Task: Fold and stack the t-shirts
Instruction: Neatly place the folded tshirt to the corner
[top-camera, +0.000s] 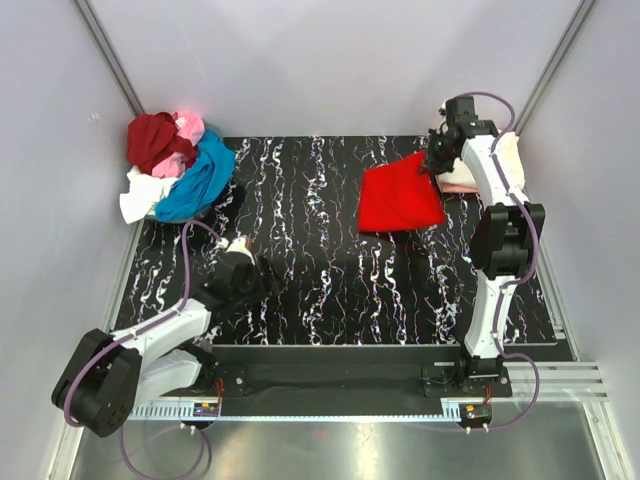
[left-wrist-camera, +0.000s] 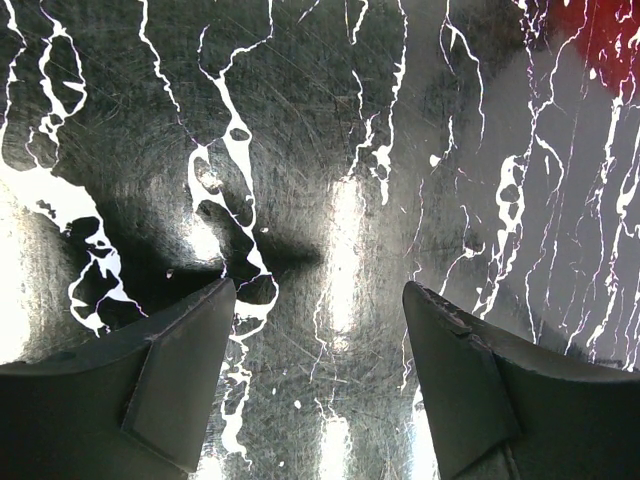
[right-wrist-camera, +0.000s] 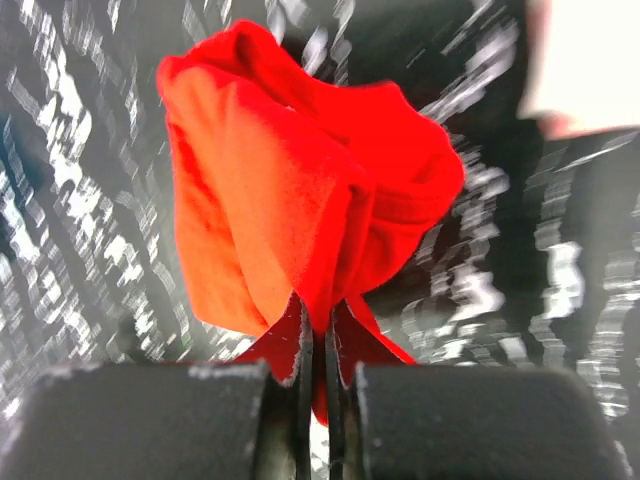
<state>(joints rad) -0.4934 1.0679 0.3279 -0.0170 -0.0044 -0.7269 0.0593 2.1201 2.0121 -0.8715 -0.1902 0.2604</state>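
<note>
At the far right of your black marbled desk (top-camera: 300, 250), the bright red t-shirt (top-camera: 398, 200) lies loosely folded, one edge bunched up and pinched tight in your right hand (top-camera: 436, 162), just beside pale shirts (top-camera: 460, 182). Your left hand (top-camera: 243, 272) hangs wide open near the front left, holding nothing. A heap of shirts (top-camera: 175, 168), dark red, pink, blue and white, sits in the far-left corner.

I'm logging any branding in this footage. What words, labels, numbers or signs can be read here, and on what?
No text can be read in any view.
The bright red t-shirt, pinched in the right gripper, shows plain cloth, no print or tag.
The heaped t-shirts show none either.
The table bears only white marbling.
</note>
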